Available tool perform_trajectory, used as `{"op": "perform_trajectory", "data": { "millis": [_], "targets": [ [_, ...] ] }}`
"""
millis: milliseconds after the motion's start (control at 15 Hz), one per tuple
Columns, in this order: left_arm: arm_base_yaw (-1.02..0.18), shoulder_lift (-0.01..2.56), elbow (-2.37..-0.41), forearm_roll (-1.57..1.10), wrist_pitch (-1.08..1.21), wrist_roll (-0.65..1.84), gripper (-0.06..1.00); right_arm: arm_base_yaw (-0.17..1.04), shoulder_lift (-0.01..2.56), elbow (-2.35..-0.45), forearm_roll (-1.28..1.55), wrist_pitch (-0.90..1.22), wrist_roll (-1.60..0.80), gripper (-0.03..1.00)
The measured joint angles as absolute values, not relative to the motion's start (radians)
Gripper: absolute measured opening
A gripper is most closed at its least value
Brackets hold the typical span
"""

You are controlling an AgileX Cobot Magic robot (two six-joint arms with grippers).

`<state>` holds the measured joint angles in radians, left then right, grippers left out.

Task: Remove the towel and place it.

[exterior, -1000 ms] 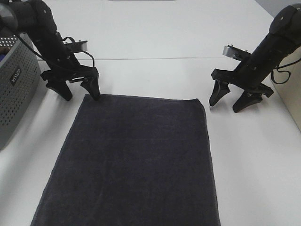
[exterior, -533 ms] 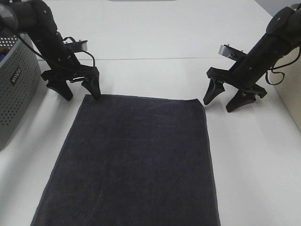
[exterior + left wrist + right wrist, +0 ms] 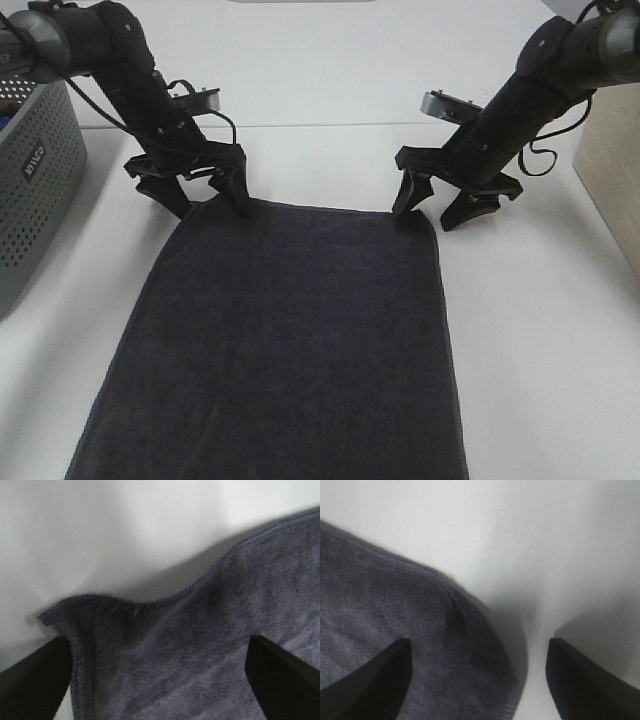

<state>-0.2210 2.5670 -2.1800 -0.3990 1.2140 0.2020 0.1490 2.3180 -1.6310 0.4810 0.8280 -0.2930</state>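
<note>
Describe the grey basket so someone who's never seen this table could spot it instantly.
On the white table, look left of the dark towel spread in the middle. The basket stands at the far left edge, partly out of view. It alone has rigid grey walls dotted with small holes and a small label.

Reaches in from both far corners: left arm [image 3: 128, 72] and right arm [image 3: 545, 75], each black, bent at the elbow and sloping down and inward. Holds the left claw [image 3: 210, 205] spread wide, tips pointing down at a slant. Holds the right claw [image 3: 426, 216] slightly less wide, tips down, wrist tilted toward the middle. Shows dark fingers [image 3: 32, 680] well apart in both wrist views.
</note>
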Motion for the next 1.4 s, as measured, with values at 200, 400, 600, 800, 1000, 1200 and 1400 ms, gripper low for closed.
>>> {"op": "perform_trajectory", "data": {
  "millis": [200,400,600,800,1000,1200,1400],
  "targets": [
    [-0.237,2.567,-2.18,-0.401,1.214,0.187,0.88,0.174,2.319,-1.631,0.477,0.81,-0.293,0.72],
    [-0.237,2.569,-2.18,-0.399,1.214,0.185,0.77,0.174,2.32,-1.631,0.445,0.803,-0.293,0.63],
    [-0.237,2.575,-2.18,-0.399,1.214,0.183,0.57,0.174,2.323,-1.631,0.403,0.793,-0.293,0.41],
    [-0.237,2.585,-2.18,-0.398,1.214,0.183,0.16,0.174,2.331,-1.631,0.398,0.772,-0.293,0.01],
    [-0.237,2.588,-2.18,-0.398,1.214,0.183,0.01,0.174,2.331,-1.631,0.398,0.771,-0.293,0.01],
    [-0.237,2.588,-2.18,-0.398,1.197,0.183,0.01,0.175,2.329,-1.646,0.364,0.733,-0.317,0.01],
    [-0.237,2.589,-2.212,-0.383,1.123,0.183,0.01,0.175,2.343,-1.752,0.278,0.67,-0.338,0.01]
  ]
}}
